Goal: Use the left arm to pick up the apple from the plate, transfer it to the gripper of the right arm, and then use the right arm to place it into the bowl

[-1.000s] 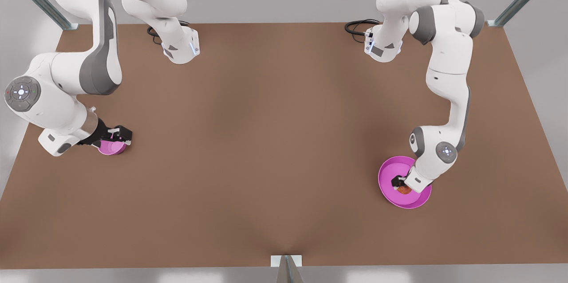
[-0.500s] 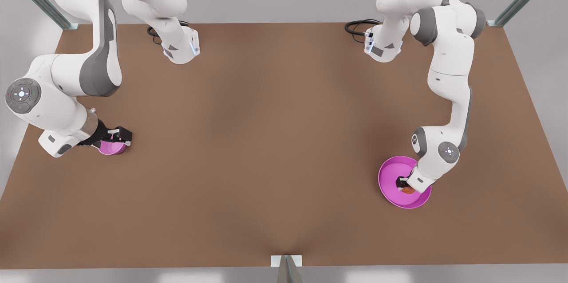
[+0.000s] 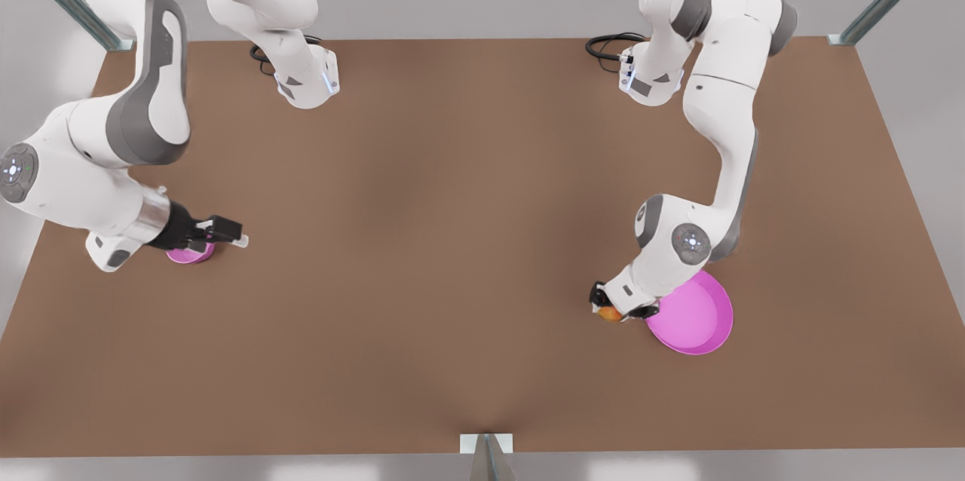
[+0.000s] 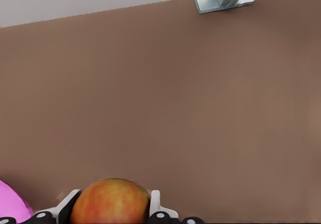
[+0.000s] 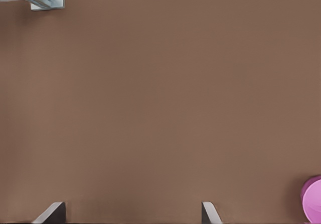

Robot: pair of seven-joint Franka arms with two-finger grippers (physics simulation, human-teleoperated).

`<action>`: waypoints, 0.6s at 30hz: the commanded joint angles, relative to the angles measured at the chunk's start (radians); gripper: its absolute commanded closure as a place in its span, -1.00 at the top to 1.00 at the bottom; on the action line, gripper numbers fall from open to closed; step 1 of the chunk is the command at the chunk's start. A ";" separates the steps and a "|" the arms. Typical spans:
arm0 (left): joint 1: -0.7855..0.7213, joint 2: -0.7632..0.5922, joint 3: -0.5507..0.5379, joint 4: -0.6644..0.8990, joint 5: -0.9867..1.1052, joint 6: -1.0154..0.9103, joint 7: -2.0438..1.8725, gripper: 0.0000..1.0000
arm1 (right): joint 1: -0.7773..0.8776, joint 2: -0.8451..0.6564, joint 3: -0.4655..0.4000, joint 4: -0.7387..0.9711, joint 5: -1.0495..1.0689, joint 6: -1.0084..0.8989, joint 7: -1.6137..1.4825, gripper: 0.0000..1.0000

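My left gripper [image 3: 614, 310] is shut on the red-orange apple [image 3: 608, 314]. It holds the apple above the table just off the magenta plate [image 3: 697, 323], on the side toward the front view's left. In the left wrist view the apple [image 4: 110, 202] sits between the fingers [image 4: 154, 205], with the plate's edge [image 4: 10, 206] beside it. At the front view's left, my right gripper [image 3: 235, 233] is open and points toward the table's middle, above the far edge of the small pink bowl [image 3: 188, 255]. The arm partly hides the bowl. Nothing lies between the spread fingertips [image 5: 208, 211].
Brown tabletop [image 3: 452, 240] stretches between the two arms. Both arm bases [image 3: 309, 81] and cables stand at the back edge. A metal bracket [image 3: 486, 445] sits at the front edge's middle. A pink curved edge [image 5: 313, 199] shows in the right wrist view.
The left gripper lifted the apple off the plate and carried it toward the front view's left. The right gripper swung out from over the bowl toward the table's middle.
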 commanded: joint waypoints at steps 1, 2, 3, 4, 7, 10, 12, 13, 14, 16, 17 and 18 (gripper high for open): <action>-0.010 0.002 -0.077 0.016 -0.109 -0.074 -0.032 0.34 | -0.007 0.039 -0.002 0.004 0.388 0.004 0.003 1.00; -0.027 0.018 -0.127 0.036 -0.112 0.024 0.020 0.33 | -0.007 0.127 -0.002 0.006 0.633 0.001 -0.023 1.00; -0.027 0.022 -0.150 0.059 -0.181 0.027 0.114 0.34 | -0.015 0.214 -0.001 0.006 0.794 0.000 -0.239 1.00; -0.035 0.048 -0.182 0.094 -0.260 0.056 0.196 0.35 | -0.009 0.314 0.005 0.088 0.898 0.004 -0.336 1.00; -0.036 0.168 -0.312 0.217 -0.563 0.205 0.591 0.36 | 0.053 0.426 0.010 0.185 1.065 0.073 -0.316 1.00; -0.021 0.262 -0.438 0.321 -0.723 0.216 0.848 0.44 | 0.137 0.461 0.012 0.184 1.098 0.193 -0.308 1.00; -0.019 0.305 -0.487 0.356 -0.813 0.216 1.048 0.44 | 0.183 0.515 0.012 0.184 1.107 0.251 -0.421 1.00; -0.016 0.326 -0.533 0.369 -0.849 0.216 1.141 0.44 | 0.212 0.518 0.012 0.181 1.110 0.305 -0.443 1.00; -0.019 0.326 -0.539 0.369 -0.902 0.216 1.227 0.44 | 0.218 0.516 0.013 0.168 1.127 0.303 -0.484 1.00; -0.022 0.329 -0.541 0.369 -0.945 0.216 1.329 0.44 | 0.217 0.518 0.013 0.145 1.127 0.299 -0.506 1.00; -0.022 0.331 -0.541 0.369 -0.949 0.216 1.364 0.44 | 0.214 0.516 0.013 0.141 1.127 0.294 -0.508 1.00; -0.024 0.331 -0.541 0.369 -0.949 0.216 1.369 0.44 | 0.206 0.515 0.013 0.130 1.125 0.279 -0.501 1.00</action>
